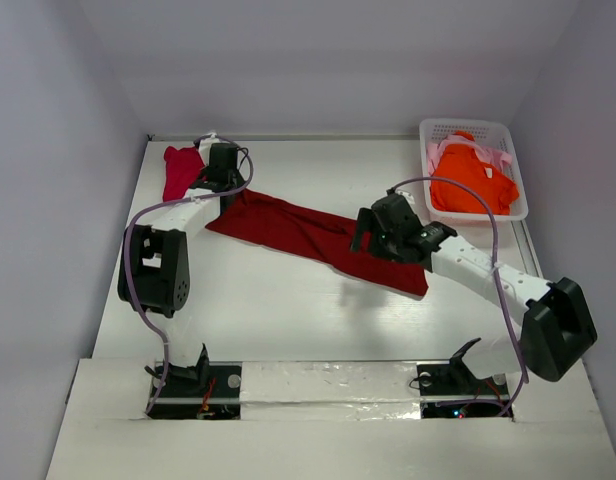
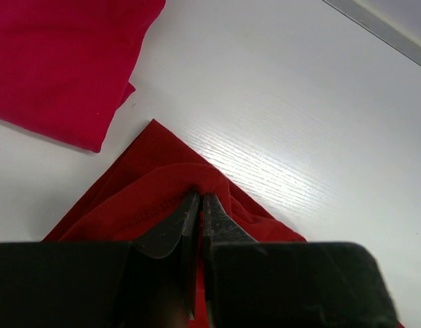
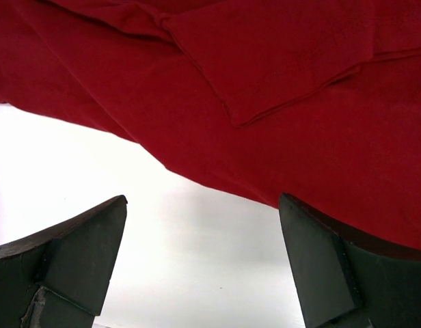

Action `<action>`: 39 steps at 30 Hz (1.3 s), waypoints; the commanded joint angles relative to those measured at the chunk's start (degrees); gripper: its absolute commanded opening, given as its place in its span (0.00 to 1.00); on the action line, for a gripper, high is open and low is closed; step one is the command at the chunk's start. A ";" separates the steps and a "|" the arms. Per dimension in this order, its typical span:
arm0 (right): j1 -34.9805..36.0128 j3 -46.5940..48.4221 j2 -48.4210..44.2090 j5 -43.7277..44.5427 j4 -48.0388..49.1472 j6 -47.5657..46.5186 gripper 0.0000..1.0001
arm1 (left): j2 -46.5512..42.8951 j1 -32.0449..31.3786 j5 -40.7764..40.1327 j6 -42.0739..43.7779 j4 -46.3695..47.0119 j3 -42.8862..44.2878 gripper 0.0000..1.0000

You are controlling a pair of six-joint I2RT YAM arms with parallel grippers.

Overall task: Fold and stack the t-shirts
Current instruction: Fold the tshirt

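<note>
Two robot arms work a dark red t-shirt (image 1: 308,235) on a white desk (image 1: 288,320). The shirt lies in a long band running diagonally from the far left towards the centre right.

The left jaws are pressed together and pinch a bunched fold at the shirt's far-left corner. In the left wrist view the cloth humps up over the fingertips (image 2: 190,205), and the corner below tapers to a point on the bare desk. The left arm (image 1: 173,215) reaches in from the near left.

The right jaws stand spread wide over the near edge of the same shirt, close to its right end. In the right wrist view one finger (image 3: 80,239) sits over bare desk and the other overlaps the hem. Nothing is between them, and they are clear above the cloth. A folded-over flap shows in the fabric just beyond them. The right arm (image 1: 488,270) reaches in from the near right.

A crimson-pink t-shirt (image 1: 180,170) lies in the far-left corner of the desk. It is just beside the pinched corner, with a strip of bare surface between the two.

At the far right, a white lattice basket (image 1: 468,128) holds a bright orange t-shirt (image 1: 473,180). A pale pink t-shirt (image 1: 433,155) shows around its far edges.
</note>
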 commanded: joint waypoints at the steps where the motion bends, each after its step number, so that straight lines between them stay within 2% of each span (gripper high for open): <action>1: 0.51 -0.68 -2.27 0.64 0.10 0.90 0.97 | -1.29 0.08 -0.79 0.91 2.39 0.87 0.00; 9: 0.51 -1.38 -3.50 1.17 -0.60 1.51 0.97 | -2.70 0.08 -8.08 -1.28 -0.06 -0.18 0.00; 10: 0.51 -1.55 -3.94 1.17 -0.60 1.51 0.97 | -3.14 0.08 -8.35 -1.37 0.11 -0.62 0.05; 11: 0.51 -1.64 -4.03 1.26 -0.69 1.60 0.97 | -3.49 0.60 -8.35 -1.29 0.20 -0.88 0.33; 12: 0.51 -1.64 -4.20 1.26 -0.69 1.69 0.97 | -3.67 0.61 -8.18 -1.02 0.46 -0.97 0.54; 13: 0.51 -1.56 -4.29 1.26 -0.77 1.69 0.97 | -3.84 0.61 -8.87 -1.28 0.20 -0.89 0.82; 15: 0.51 -1.47 -4.38 1.26 -0.86 1.69 0.97 | -3.93 0.61 -9.06 -1.55 -0.68 -0.62 0.95; 18: 0.51 -1.55 -4.56 1.35 -0.78 1.69 0.97 | -3.93 0.61 -9.23 -1.81 -1.65 0.08 0.97; 21: 0.51 -1.91 -4.56 1.26 -0.69 1.69 0.97 | -5.59 0.61 -5.65 -2.34 -1.13 -0.53 0.93; 27: 0.51 -1.99 -4.30 0.65 0.19 1.51 0.97 | -7.01 -4.12 -2.29 -4.97 -0.07 -3.52 0.90; 39: 0.51 -2.08 -4.73 0.47 0.46 0.98 0.97 | -3.32 -8.71 -3.08 -8.58 -4.46 -2.82 0.90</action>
